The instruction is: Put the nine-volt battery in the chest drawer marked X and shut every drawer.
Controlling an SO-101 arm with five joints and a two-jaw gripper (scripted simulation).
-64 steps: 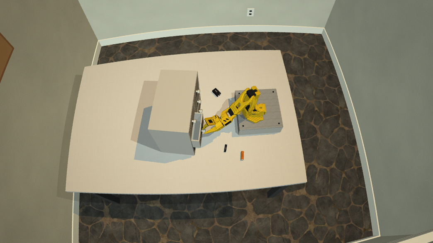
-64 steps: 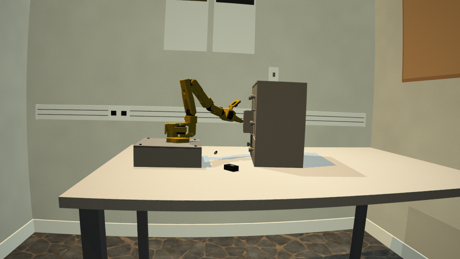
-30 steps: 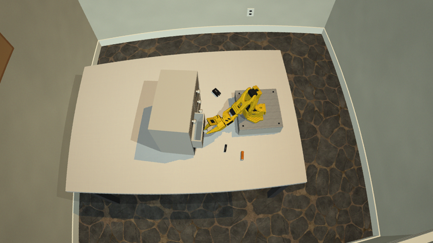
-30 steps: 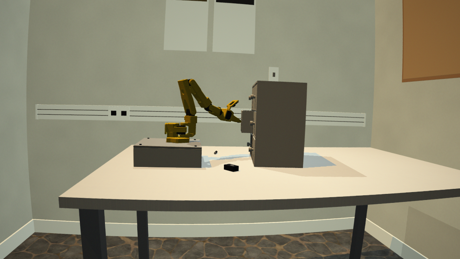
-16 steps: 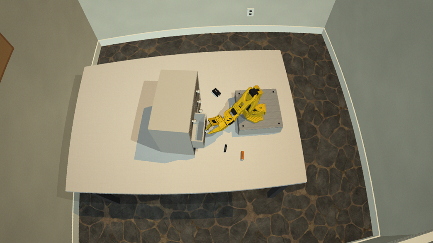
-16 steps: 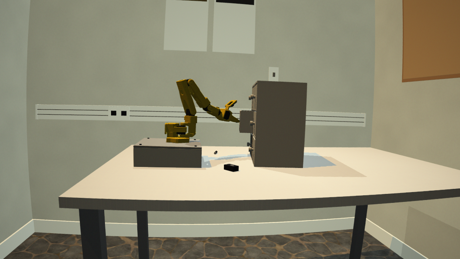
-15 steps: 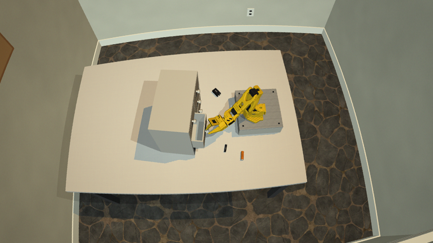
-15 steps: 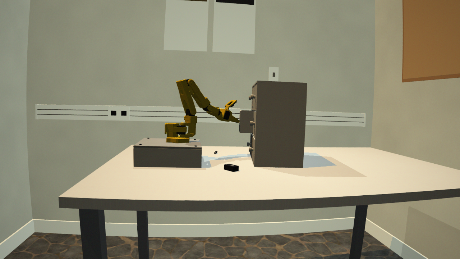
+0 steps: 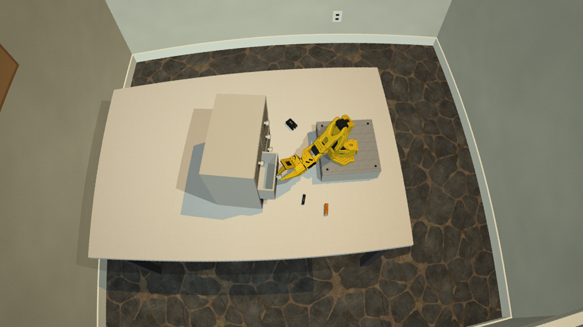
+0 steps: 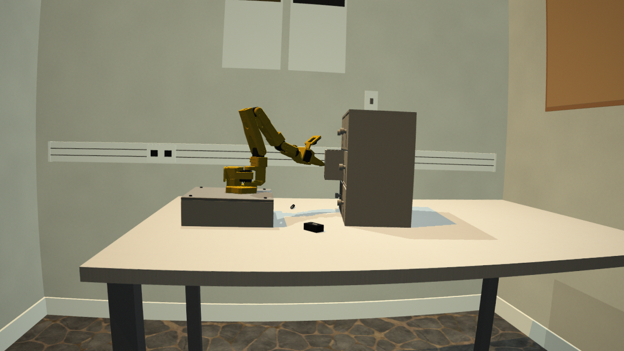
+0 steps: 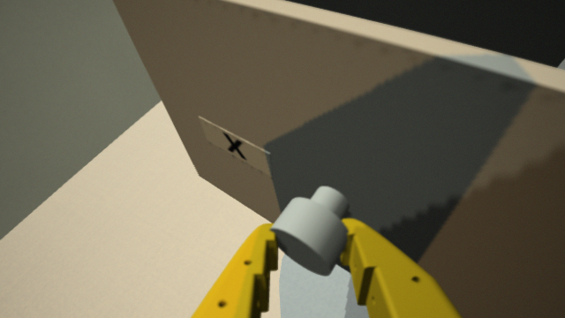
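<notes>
The grey chest (image 9: pixel 234 149) stands upright on the table. Its middle drawer (image 9: pixel 269 174) (image 11: pixel 234 146), marked with an X label, sticks out part way; it also shows in the side view (image 10: pixel 333 164). My yellow gripper (image 11: pixel 309 256) is shut on that drawer's round grey knob (image 11: pixel 311 230). It shows from above at the drawer front (image 9: pixel 279 174) and in the side view (image 10: pixel 320 163). The black nine-volt battery (image 9: pixel 291 123) lies on the table between the chest and my base, also in the side view (image 10: pixel 313 226).
My arm sits on a grey base block (image 9: pixel 347 150). A small black cylinder (image 9: pixel 303 199) and an orange cylinder (image 9: pixel 325 208) lie on the table in front of the base. The other drawers, with their knobs (image 9: pixel 268 136), are shut.
</notes>
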